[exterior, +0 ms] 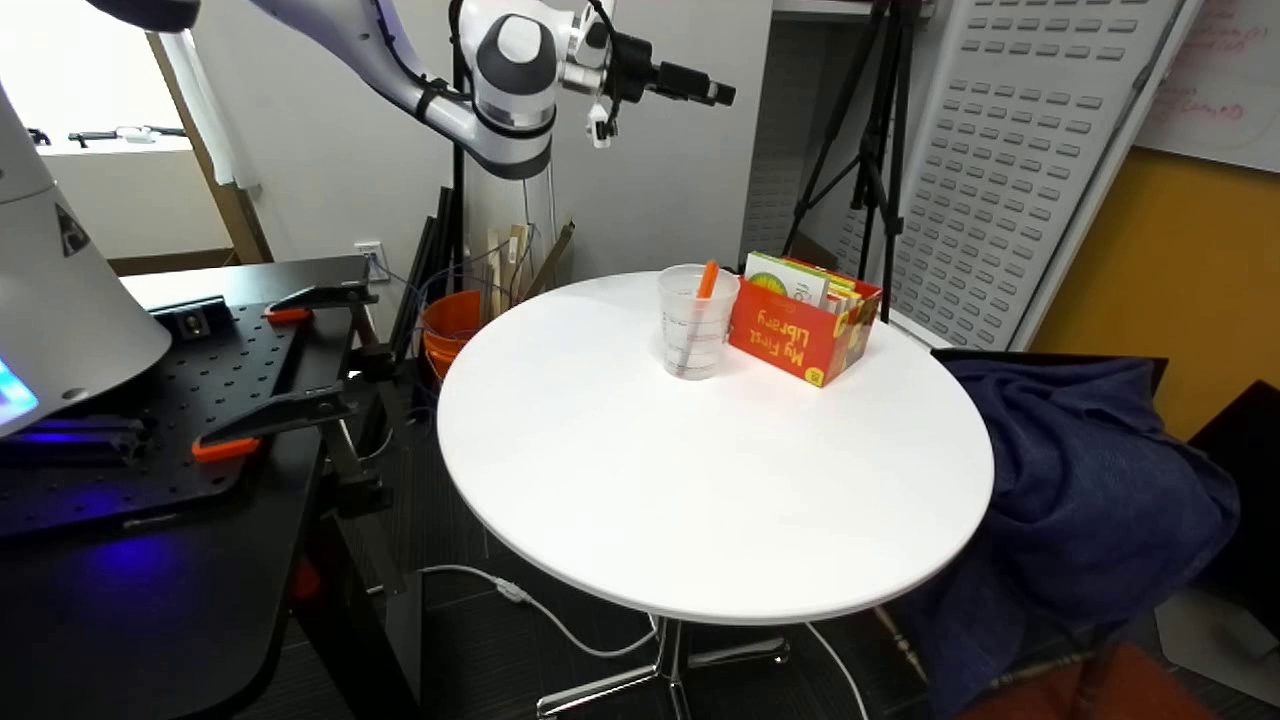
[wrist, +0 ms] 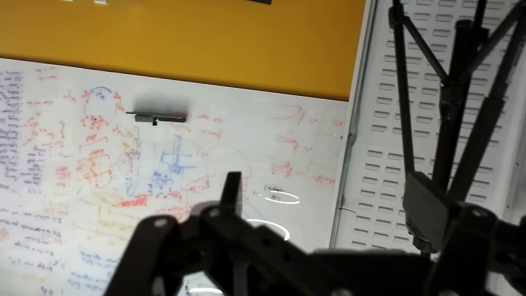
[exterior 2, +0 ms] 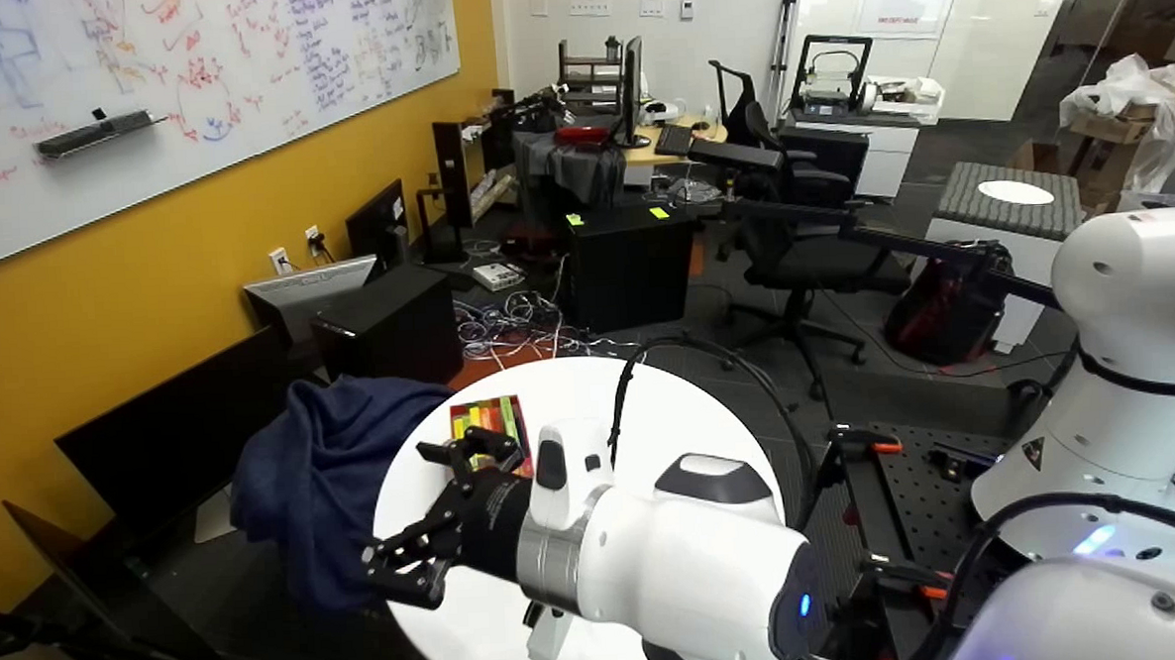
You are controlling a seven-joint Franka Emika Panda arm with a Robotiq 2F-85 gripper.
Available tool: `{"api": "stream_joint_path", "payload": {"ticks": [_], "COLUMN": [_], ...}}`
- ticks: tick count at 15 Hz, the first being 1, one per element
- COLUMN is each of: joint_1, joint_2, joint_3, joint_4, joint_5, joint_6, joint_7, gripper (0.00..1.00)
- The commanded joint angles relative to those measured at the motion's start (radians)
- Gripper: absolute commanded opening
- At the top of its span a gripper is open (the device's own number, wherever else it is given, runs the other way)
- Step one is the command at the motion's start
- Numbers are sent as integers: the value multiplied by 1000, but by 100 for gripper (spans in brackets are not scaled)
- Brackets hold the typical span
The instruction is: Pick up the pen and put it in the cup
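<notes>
Pen (exterior: 707, 282) leans in cup (exterior: 713, 328), just left of box (exterior: 785, 335) in an exterior view. Gripper (wrist: 326, 191) high, fingers (wrist: 429, 207) spread.

1 box (exterior: 775, 345) of books (exterior: 785, 278) stands on the table (exterior: 700, 490); a blue cloth (exterior: 1085, 490) drapes just beside it, and a scribbled whiteboard (wrist: 250, 119) hangs on the wall (wrist: 205, 45).

Smooth plastic cup (exterior: 714, 330), matt cloth (exterior: 1085, 490)
</notes>
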Motion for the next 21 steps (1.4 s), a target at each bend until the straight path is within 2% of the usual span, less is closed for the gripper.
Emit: {"api": "stream_joint_path", "payload": {"ticks": [1,6,7,9,10,12,16,21], "joint_1": [-29,-113,-137,-190,-227,-290,-431,-634], "joint_2": [0,0,0,-57,-115,-146,-177,-217], "joint_3": [-42,-48,-35,34,114,184,286,403], "joint_4": [128,368,410,427,426,427,465,569], "joint_5": [-83,-144,-162,-242,-178,-184,-169,-179], "joint_6": [0,0,0,-3,7,2,-3,-4], "joint_7": [93,153,169,177,37,-17,-160,-345], "gripper": [100,100,100,100,100,100,100,100]}}
